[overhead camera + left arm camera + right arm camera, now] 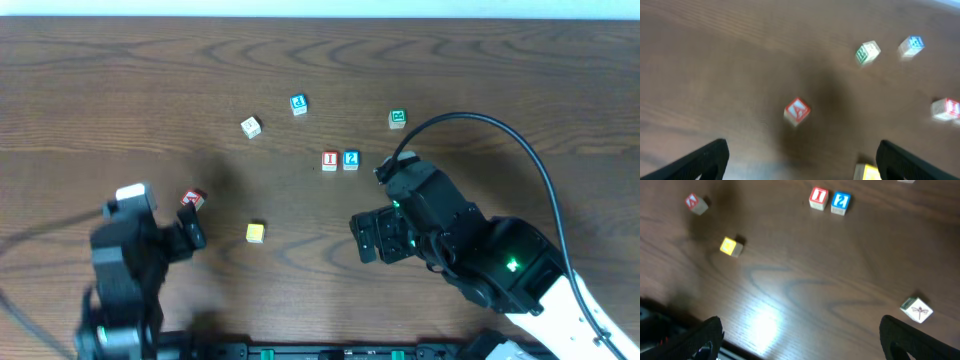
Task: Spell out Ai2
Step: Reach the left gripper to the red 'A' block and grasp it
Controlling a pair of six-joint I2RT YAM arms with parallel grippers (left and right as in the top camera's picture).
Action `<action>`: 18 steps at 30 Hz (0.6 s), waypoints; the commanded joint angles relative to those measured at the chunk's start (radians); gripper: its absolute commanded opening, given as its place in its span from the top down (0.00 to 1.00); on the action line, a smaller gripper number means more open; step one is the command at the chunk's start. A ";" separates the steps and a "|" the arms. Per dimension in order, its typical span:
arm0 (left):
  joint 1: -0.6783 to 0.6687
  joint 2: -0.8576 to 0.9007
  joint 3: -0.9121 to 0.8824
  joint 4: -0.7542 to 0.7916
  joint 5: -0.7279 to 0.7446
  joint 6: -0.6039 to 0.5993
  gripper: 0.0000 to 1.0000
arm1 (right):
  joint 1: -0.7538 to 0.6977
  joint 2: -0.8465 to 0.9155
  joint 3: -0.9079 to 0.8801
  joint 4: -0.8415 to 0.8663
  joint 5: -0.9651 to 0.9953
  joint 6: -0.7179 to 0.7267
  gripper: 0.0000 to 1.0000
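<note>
red a block (797, 110) reads clearly only at the left wrist; left gripper (802, 156) and right gripper (800, 330) spread wide.

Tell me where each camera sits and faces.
Overhead: above the table, straight down; left hand and right hand show.
Left wrist: behind the left hand, facing the red A block; fingertips show.
Right wrist: behind the right hand, facing the I block and 2 block; fingertips show.
Shared: all see the red A block.
</note>
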 commanded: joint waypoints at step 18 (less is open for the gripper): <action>0.005 0.788 0.293 -0.075 0.135 -0.406 0.05 | -0.006 0.037 -0.001 0.023 0.064 -0.008 0.01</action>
